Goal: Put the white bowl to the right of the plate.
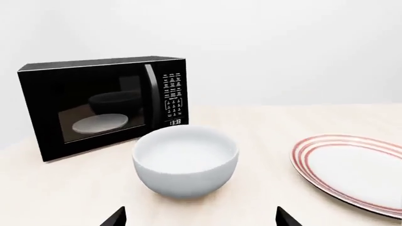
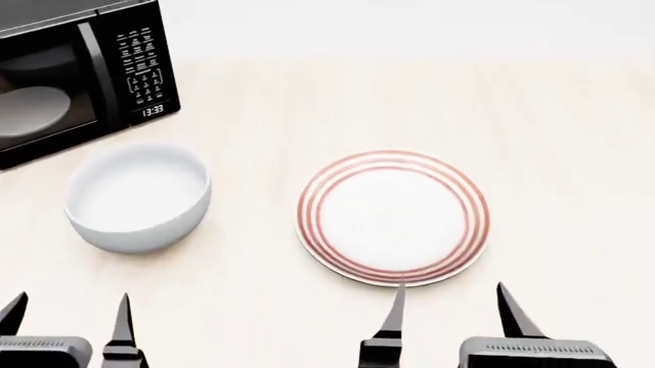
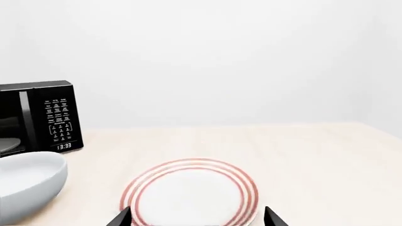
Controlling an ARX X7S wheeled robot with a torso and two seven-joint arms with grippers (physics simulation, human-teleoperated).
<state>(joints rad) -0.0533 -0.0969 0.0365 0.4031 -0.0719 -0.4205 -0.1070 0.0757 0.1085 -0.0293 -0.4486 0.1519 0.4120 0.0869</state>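
The white bowl [image 2: 138, 197] stands upright on the table, left of the plate [image 2: 393, 216], a flat white plate with red-orange rings. In the left wrist view the bowl [image 1: 186, 160] sits straight ahead of my left gripper [image 1: 199, 217], with the plate [image 1: 358, 172] beside it. My left gripper [image 2: 67, 314] is open and empty, a little short of the bowl. My right gripper [image 2: 450, 307] is open and empty at the plate's near edge. In the right wrist view the plate [image 3: 189, 194] lies just beyond the open right gripper [image 3: 197, 217], with the bowl [image 3: 26, 182] at the edge.
A black microwave [image 2: 77, 77] stands at the back left, just behind the bowl, with a pale dish [image 2: 31, 106] seen through its window. The light wooden table [image 2: 573, 153] stretches to the right of the plate. A white wall lies behind.
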